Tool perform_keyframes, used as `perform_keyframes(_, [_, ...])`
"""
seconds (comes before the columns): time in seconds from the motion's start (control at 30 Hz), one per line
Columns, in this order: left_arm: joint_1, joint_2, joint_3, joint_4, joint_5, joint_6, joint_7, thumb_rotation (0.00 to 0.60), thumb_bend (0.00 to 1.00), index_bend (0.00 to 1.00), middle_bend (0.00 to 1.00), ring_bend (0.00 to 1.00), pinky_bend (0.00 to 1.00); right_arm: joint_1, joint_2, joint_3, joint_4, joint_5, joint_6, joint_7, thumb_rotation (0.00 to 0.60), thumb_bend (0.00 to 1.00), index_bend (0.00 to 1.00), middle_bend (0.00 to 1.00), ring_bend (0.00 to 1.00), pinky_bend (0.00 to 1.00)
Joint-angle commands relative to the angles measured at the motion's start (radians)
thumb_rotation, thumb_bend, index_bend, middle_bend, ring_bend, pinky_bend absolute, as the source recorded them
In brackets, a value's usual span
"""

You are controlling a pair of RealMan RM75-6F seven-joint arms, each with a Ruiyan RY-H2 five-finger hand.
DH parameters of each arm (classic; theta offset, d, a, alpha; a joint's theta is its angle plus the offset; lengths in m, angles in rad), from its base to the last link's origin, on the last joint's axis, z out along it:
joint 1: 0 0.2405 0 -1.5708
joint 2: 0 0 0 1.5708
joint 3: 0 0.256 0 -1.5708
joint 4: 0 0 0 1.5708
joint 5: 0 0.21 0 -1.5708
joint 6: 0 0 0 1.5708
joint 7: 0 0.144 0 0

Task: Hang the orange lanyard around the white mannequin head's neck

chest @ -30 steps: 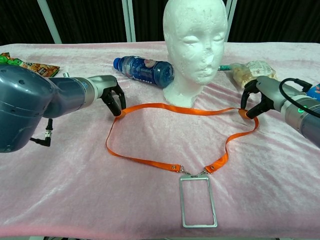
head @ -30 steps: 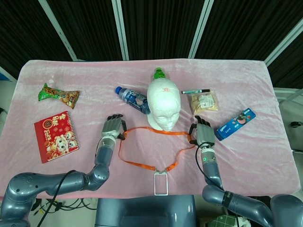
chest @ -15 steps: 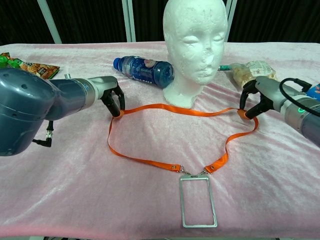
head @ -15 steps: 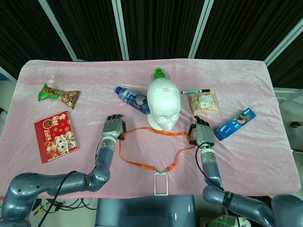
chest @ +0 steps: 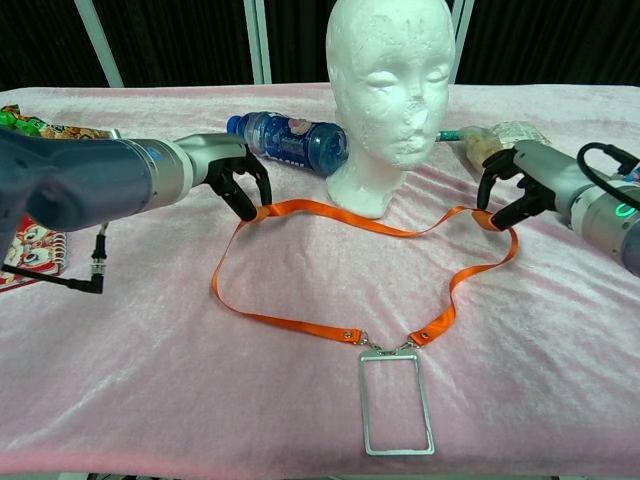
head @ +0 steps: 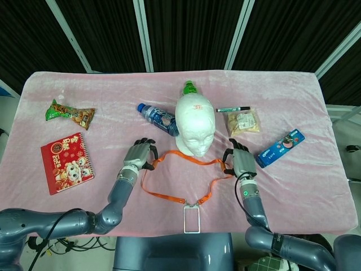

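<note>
Both hands pinch the lanyard (chest: 330,325): left hand (chest: 238,183) and right hand (chest: 508,188) stretch its far strap open, because the head (chest: 390,90) stands between them.

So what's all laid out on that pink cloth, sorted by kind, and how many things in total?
Bottles: 2, blue-label bottle, green-capped bottle
Snack packets: 3, green packet, clear bag, blue cookie pack
Mannequin head: 1
Orange lanyard: 1
Marker pen: 1
Red notebook: 1
Total: 9
</note>
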Motion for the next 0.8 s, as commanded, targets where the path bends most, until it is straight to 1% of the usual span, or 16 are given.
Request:
perform_keyframes(0.03, [0.042, 0.074, 0.022, -0.096, 0.072, 0.006, -0.033, 0.6, 0.48, 0.6, 0.14, 0.0, 0.0, -0.037, 0.058, -0.01, -0.086, -0.049, 0.032, 0.04, 0.6, 0.45, 0.77, 0.1, 0.15, 0.14])
perform_keyframes(0.23, [0.086, 0.16, 0.055, -0.192, 0.179, -0.001, -0.078, 0.6, 0.48, 0.6, 0.15, 0.0, 0.0, -0.1, 0.156, -0.024, -0.23, -0.141, 0.086, 0.111, 0.6, 0.45, 0.78, 0.1, 0.15, 0.14])
perform_keyframes(0.47, [0.113, 0.232, 0.08, -0.254, 0.267, -0.022, -0.12, 0.6, 0.48, 0.6, 0.15, 0.0, 0.0, -0.159, 0.248, -0.023, -0.33, -0.212, 0.144, 0.183, 0.6, 0.45, 0.78, 0.1, 0.15, 0.14])
perform_keyframes(0.63, [0.137, 0.259, 0.091, -0.277, 0.361, -0.015, -0.167, 0.6, 0.48, 0.6, 0.15, 0.0, 0.0, -0.194, 0.311, -0.012, -0.385, -0.25, 0.169, 0.247, 0.6, 0.46, 0.78, 0.1, 0.15, 0.14])
perform_keyframes(0.8, [0.157, 0.259, 0.076, -0.278, 0.442, -0.004, -0.239, 0.6, 0.48, 0.6, 0.15, 0.0, 0.0, -0.206, 0.352, 0.005, -0.419, -0.279, 0.179, 0.283, 0.6, 0.46, 0.78, 0.1, 0.15, 0.14])
